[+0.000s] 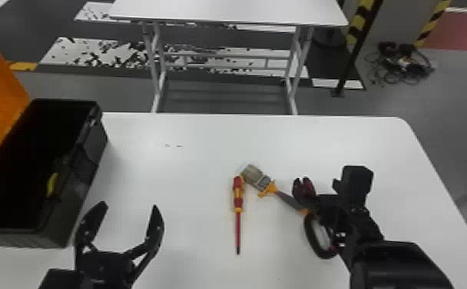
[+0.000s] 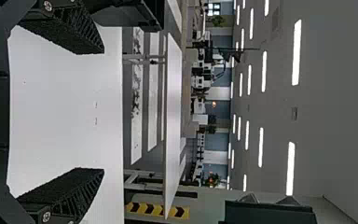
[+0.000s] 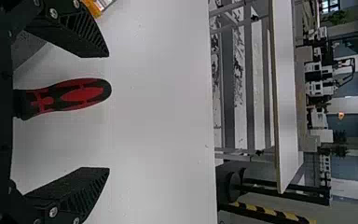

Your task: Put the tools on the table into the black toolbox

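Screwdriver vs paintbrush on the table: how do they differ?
Working end: screwdriver has a slim red shaft, paintbrush wide bristles. 
Pose: screwdriver's tip points towards the robot; paintbrush lies aslant, bristles to the far left. 
Handle: screwdriver's is red and yellow, paintbrush's grey and orange. 
Shared: both lie on the white table.

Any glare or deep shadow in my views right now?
Head view: the black toolbox is nearly black inside, a faint shadow on the table beside it; left wrist view: ceiling lights burn out to plain white; right wrist view: no glare on the red and black handle.
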Robot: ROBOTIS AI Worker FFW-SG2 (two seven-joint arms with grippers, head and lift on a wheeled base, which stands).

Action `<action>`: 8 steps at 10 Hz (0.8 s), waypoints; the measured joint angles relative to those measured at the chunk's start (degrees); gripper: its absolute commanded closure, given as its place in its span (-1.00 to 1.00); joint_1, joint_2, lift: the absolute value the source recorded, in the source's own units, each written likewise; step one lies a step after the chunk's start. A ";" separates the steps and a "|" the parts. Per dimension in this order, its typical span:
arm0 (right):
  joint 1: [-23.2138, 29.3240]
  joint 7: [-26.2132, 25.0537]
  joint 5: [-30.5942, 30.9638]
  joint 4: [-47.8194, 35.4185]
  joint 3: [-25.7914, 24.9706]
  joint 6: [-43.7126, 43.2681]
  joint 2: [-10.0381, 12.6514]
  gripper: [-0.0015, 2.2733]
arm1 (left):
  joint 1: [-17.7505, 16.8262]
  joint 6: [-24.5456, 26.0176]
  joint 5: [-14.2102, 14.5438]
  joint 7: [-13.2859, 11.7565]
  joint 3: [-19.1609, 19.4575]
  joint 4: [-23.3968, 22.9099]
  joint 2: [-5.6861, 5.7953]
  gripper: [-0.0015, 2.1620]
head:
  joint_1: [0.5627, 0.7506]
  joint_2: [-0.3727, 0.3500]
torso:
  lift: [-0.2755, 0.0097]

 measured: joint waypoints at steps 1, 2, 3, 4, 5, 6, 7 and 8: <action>-0.01 0.40 0.14 0.06 0.25 -0.05 0.00 -0.74 | -0.03 0.01 0.01 -0.01 0.00 0.01 0.00 -0.91 | 0.41 -0.05 | 0.41; -0.02 0.42 0.20 0.19 0.38 0.02 0.00 -0.57 | -0.03 0.01 0.01 0.00 -0.01 0.01 0.00 -0.91 | 0.41 -0.04 | 0.41; -0.05 0.50 0.18 0.31 0.35 0.19 0.00 -0.31 | -0.03 0.01 0.02 -0.01 -0.01 0.05 0.00 -0.91 | 0.41 -0.04 | 0.41; -0.08 1.33 0.04 0.39 0.11 0.40 0.00 0.25 | -0.03 0.01 0.12 -0.01 -0.01 0.09 0.00 -0.91 | 0.41 -0.04 | 0.41; -0.07 1.76 -0.03 0.44 -0.06 0.65 0.00 0.77 | -0.06 0.01 0.17 -0.01 -0.04 0.09 0.00 -0.91 | 0.41 -0.04 | 0.41; -0.05 2.34 0.02 0.43 -0.15 1.02 0.00 0.96 | -0.09 0.00 0.18 -0.01 -0.07 0.09 0.00 -0.91 | 0.41 -0.04 | 0.41; 0.01 3.79 0.12 0.37 -0.31 1.58 0.00 0.97 | -0.11 -0.01 0.19 0.00 -0.07 0.09 0.00 -0.91 | 0.41 -0.02 | 0.41; 0.31 4.13 0.25 -0.02 -0.44 1.90 0.00 0.97 | -0.07 -0.05 0.24 0.06 -0.03 0.09 0.00 -0.91 | 0.41 -0.02 | 0.41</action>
